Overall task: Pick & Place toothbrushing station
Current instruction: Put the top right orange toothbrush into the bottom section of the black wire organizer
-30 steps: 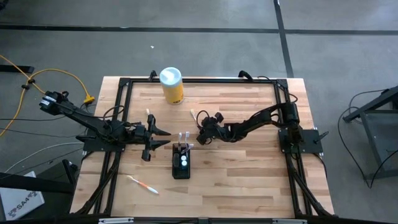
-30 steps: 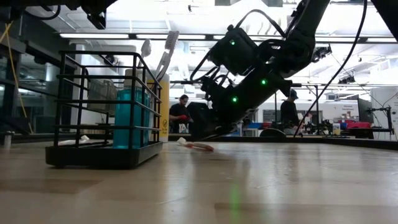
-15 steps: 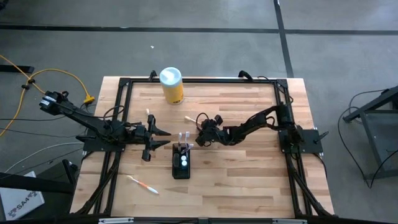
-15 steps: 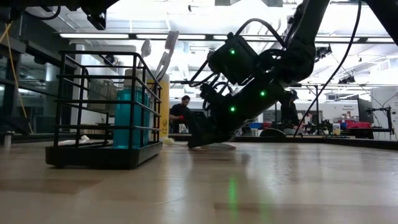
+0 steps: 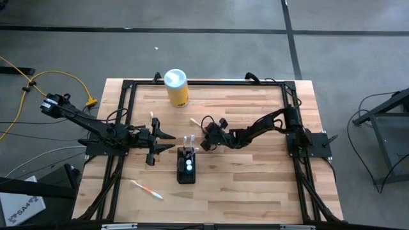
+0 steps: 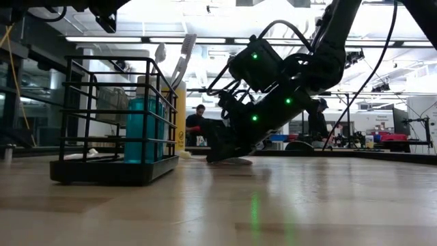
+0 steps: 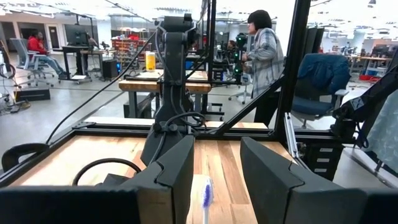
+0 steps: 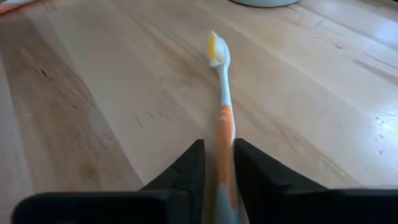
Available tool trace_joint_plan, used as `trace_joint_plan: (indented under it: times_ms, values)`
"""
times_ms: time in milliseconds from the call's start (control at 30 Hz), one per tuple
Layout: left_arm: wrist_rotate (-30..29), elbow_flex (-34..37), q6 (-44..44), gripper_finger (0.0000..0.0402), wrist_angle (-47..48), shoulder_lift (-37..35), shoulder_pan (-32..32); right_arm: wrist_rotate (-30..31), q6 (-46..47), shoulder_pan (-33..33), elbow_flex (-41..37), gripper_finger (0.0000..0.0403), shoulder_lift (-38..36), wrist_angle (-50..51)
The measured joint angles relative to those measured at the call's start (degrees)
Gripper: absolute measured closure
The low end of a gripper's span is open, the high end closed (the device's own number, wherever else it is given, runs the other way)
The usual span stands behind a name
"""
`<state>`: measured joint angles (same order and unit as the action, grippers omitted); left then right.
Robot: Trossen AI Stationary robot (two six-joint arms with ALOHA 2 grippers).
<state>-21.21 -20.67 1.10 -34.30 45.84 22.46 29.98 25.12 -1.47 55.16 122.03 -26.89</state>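
The toothbrushing station (image 5: 186, 169), a small black holder with brushes standing in it, sits mid-table; the low view shows it as a black wire rack (image 6: 109, 171). Just right of it my right gripper (image 5: 206, 142) is down at the table, shut on an orange-and-white toothbrush (image 8: 222, 93). The brush's white head (image 5: 192, 121) points toward the far left. My left gripper (image 5: 172, 142) hovers open just left of the station, holding nothing. A second toothbrush (image 5: 147, 190) lies flat near the front left. My right gripper pinches the toothbrush's orange handle (image 8: 224, 134) between its two fingers. It comes slanting down from the table's right side, fingers lying along the brush. The brush lies low on the wood, its head (image 8: 216, 50) reaching out ahead of the fingertips.
A yellow canister with a white lid (image 5: 176, 87) stands at the table's far side. A black frame rail (image 5: 204, 82) runs round the tabletop. People and benches show in the room beyond the table.
My right gripper has sunk to the table over the orange-and-white toothbrush and taken hold of its handle. The brush's head end has shifted a little toward the left.
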Motion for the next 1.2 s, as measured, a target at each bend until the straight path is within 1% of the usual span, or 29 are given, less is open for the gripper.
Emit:
trace_joint_plan:
  times_ms: [167,400,700,900,967,1000,1100,1200]
  values:
    - [0.0,0.0,0.0,0.0273,0.0,0.0,0.0,-1.3,0.0,-0.3,-0.1,0.0355,-0.9,0.4]
    - [0.0,0.0,0.3,0.0273,0.0,0.0,0.0,-2.8,0.7,0.1,-0.1,0.0379,-1.2,0.7]
    - [0.0,0.0,0.4,0.0273,0.0,0.0,0.0,-3.6,0.8,0.2,-0.2,0.0383,-1.2,0.5]
    - [0.0,0.0,0.4,0.0273,0.0,0.0,0.0,-4.3,1.6,0.2,-0.1,0.0354,-1.2,0.4]
    - [0.0,0.0,0.4,0.0273,0.0,0.0,0.0,-4.8,1.9,0.2,-0.1,0.0352,-1.2,0.4]
    - [0.0,0.0,0.4,0.0273,0.0,0.0,0.0,-5.0,1.9,0.5,-0.1,0.0356,-1.3,0.5]
    - [0.0,0.0,0.4,0.0273,0.0,0.0,0.0,-5.8,1.8,0.6,-0.1,0.0386,-1.3,0.5]
    - [0.0,0.0,0.4,0.0273,0.0,0.0,0.0,-5.8,1.7,0.5,-0.1,0.0388,-1.3,0.3]
